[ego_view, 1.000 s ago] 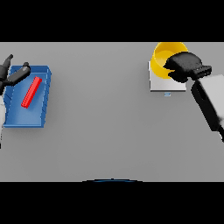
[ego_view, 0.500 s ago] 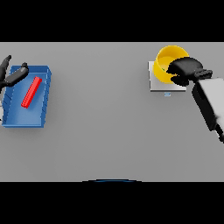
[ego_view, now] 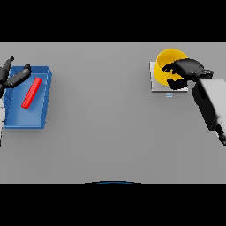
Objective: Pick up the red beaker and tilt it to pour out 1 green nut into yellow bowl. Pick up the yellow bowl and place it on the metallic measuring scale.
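The round yellow bowl [ego_view: 169, 62] sits on the flat metallic measuring scale [ego_view: 155, 84] at the grey table's [ego_view: 110, 132] far right, the right hand [ego_view: 183, 73] curled round its near rim. The left hand [ego_view: 12, 76], fingers relaxed, hovers over the blue tray [ego_view: 39, 106].

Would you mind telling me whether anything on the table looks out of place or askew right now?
Nothing looks spilled or damaged. The yellow bowl sits on the metallic scale with the right hand on its rim. The red beaker lies flat in the blue tray, beside the left hand.
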You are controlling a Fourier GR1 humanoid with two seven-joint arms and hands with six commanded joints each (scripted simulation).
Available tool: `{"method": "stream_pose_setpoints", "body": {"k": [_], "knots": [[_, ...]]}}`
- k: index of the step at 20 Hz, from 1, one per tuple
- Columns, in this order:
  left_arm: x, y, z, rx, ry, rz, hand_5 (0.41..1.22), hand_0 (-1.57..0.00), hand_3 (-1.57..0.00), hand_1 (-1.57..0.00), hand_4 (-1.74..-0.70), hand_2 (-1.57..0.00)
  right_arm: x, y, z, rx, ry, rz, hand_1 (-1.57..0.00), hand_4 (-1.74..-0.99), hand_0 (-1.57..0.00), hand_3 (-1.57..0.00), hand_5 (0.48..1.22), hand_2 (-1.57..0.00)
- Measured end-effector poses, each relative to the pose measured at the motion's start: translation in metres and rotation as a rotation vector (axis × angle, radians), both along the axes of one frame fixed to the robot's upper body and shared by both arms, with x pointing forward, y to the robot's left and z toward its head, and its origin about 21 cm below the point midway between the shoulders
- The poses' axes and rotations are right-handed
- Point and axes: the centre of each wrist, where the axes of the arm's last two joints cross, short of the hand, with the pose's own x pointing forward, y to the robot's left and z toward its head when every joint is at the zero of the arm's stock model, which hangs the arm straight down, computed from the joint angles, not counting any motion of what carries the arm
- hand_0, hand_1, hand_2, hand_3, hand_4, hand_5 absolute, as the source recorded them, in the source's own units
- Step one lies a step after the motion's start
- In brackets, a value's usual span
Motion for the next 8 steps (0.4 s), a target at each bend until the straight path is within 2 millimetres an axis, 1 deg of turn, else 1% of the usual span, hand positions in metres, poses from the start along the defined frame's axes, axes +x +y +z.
{"method": "stream_pose_setpoints", "body": {"k": [1,2,3,5,6,8], "knots": [[0.0018,-0.0011,0.0023,0.015,-0.003,-0.003,0.749,0.00,0.00,0.00,-0.83,0.00,-0.0008,-0.0041,0.0014,-0.009,-0.003,0.007,-0.30,-1.461,-0.31,-0.21,0.833,-0.24],[0.0023,0.0008,0.0028,0.020,0.000,0.004,0.750,0.00,0.00,0.00,-0.83,0.00,-0.0005,0.0008,0.0016,-0.013,0.002,0.007,-0.24,-1.448,-0.25,-0.16,0.824,-0.19],[0.0039,0.0013,0.0036,0.020,-0.001,0.004,0.752,0.00,0.00,0.00,-0.83,0.00,-0.0012,0.0002,-0.0005,-0.028,0.012,0.021,-0.19,-1.435,-0.20,-0.13,0.817,-0.15],[0.0017,0.0000,-0.0001,0.011,0.000,-0.001,0.755,0.00,0.00,0.00,-0.84,0.00,0.0007,0.0034,-0.0004,-0.050,0.018,0.014,-0.12,-1.409,-0.13,-0.08,0.804,-0.10],[0.0004,0.0019,-0.0013,0.012,-0.004,-0.002,0.759,0.00,0.00,0.00,-0.83,0.00,-0.0004,0.0020,-0.0012,-0.054,0.026,0.018,-0.10,-1.401,-0.10,-0.07,0.798,-0.08],[0.0019,0.0016,0.0030,0.018,-0.011,-0.001,0.760,0.00,0.00,0.00,-0.83,0.00,-0.0018,-0.0040,-0.0006,-0.060,0.036,0.011,-0.06,-1.390,-0.06,-0.04,0.779,-0.05]]}}
